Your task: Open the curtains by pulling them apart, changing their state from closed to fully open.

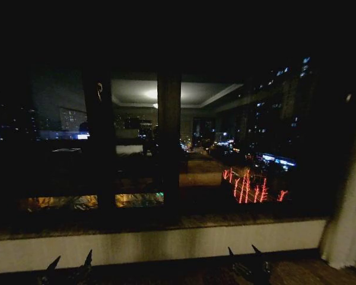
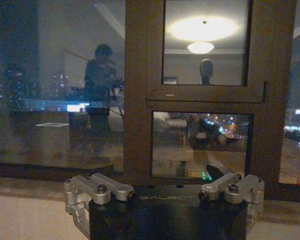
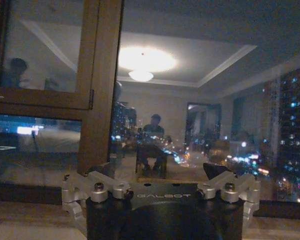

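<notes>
A dark night window [image 1: 166, 148] is facing the robot. One pale curtain [image 1: 350, 219] is hanging bunched at the far right. Both grippers, left [image 1: 68, 267] and right [image 1: 249, 261], are hovering low, spread wide and holding nothing.

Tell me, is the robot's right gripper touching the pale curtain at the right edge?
Apart. In the head view the right gripper sits low before the window sill, while the curtain hangs far to its right, with bare wall and floor between them.

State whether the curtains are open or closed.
Open: the window is bare, and one curtain hangs bunched at its right edge. The other cannot be seen.
</notes>
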